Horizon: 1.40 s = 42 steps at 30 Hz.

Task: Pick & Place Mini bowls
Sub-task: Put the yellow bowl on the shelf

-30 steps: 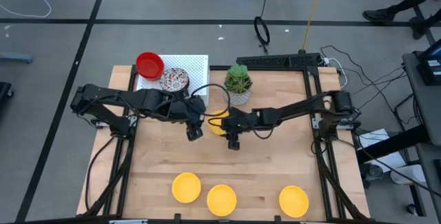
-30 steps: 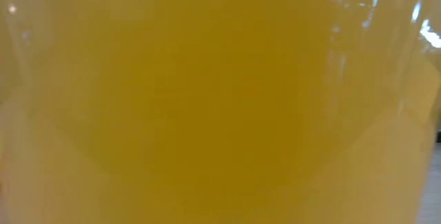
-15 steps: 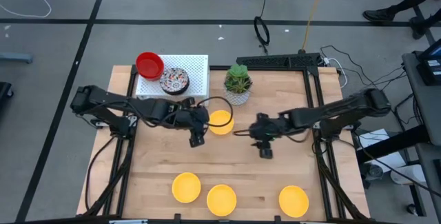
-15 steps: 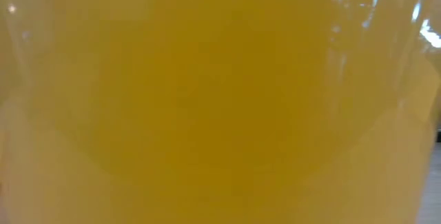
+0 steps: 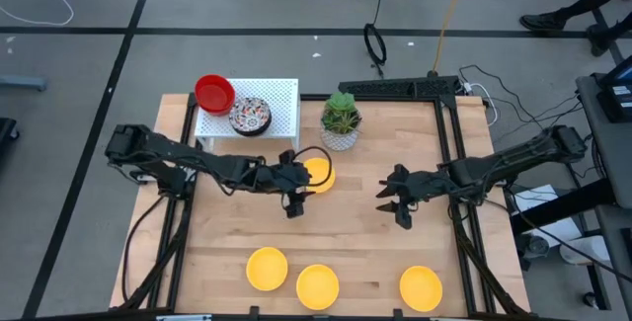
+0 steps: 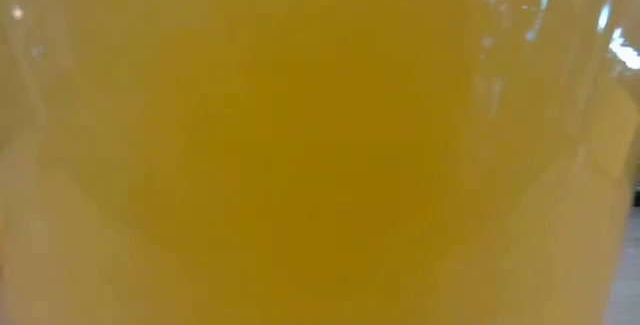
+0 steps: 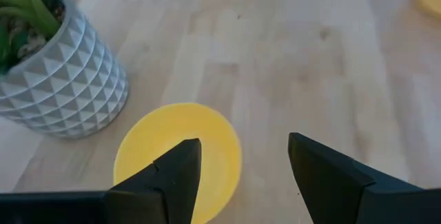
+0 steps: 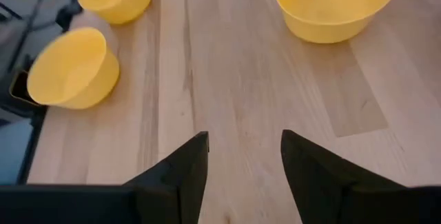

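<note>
A light wooden table [image 5: 346,232] is showing from above, with two dark robot arms reaching in from either side. The left gripper [image 5: 293,198] is hovering near the middle of the table, its two dark fingers [image 7: 180,172] standing apart and holding nothing. Just beside it, toward the back, a small bright yellow bowl [image 5: 317,174] is sitting upright on the wood; in the left wrist view this bowl [image 7: 178,156] is lying right ahead of the open fingers, next to a white pot with a triangle pattern and a green plant [image 7: 58,79]. From above, that plant pot [image 5: 342,120] is standing near the table's back edge.

The right gripper [image 5: 393,200] is hanging over bare wood right of centre, well apart from that yellow bowl, its fingers [image 8: 182,176] also spread wide and empty.

Three more small yellow bowls are sitting upright in a row along the front edge: one at the left [image 5: 267,268], one touching or nearly touching it [image 5: 318,285], and one farther right [image 5: 421,287]. The low view is filled entirely by the yellow wall of a bowl [image 6: 320,145] pressed close to that camera.

At the back left corner, a white perforated tray [image 5: 281,99] is holding a white bowl with a red-and-dark floral pattern [image 5: 250,116], and a glossy red bowl [image 5: 214,93] is resting at the tray's corner.
</note>
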{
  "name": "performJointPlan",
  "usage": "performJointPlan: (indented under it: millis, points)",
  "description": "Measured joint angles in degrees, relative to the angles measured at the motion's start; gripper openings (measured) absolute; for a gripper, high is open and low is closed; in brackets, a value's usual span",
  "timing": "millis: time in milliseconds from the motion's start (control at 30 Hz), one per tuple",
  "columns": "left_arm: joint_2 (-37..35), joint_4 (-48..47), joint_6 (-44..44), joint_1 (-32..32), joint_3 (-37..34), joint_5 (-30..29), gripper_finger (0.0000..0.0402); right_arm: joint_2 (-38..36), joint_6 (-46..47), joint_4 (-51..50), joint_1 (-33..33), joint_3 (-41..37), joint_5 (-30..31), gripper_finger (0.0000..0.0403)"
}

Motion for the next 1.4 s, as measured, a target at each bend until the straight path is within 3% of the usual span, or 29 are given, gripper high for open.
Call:
performJointPlan:
  millis: [367,700,833,1067,1267,1400]
  points:
    - [11.18,2.39,4.16,2.88,0.40,3.36,0.0223,-1.82,0.09,1.93,-0.04,-2.73,0.02,0.0169]
    - [16.49,2.69,6.69,2.81,0.36,3.12,0.0218,-1.82,-0.28,1.98,-0.04,-2.73,0.09,0.0169]
    - [17.49,2.59,10.81,2.15,0.38,1.60,0.0171,-1.82,-0.29,1.90,-0.04,-2.73,0.19,0.0169]
    - [17.51,2.63,12.64,2.12,0.38,1.73,0.0020,-1.82,-0.75,1.85,-0.06,-2.73,0.22,0.0169]
    - [17.29,1.41,12.73,2.09,1.63,3.59,0.0017,-1.82,-0.75,1.85,-0.06,-2.73,0.22,0.0169]
    - [15.64,-3.01,14.62,1.74,7.59,3.64,0.0007,-1.82,-1.32,1.85,-0.06,-2.73,0.22,0.0169]
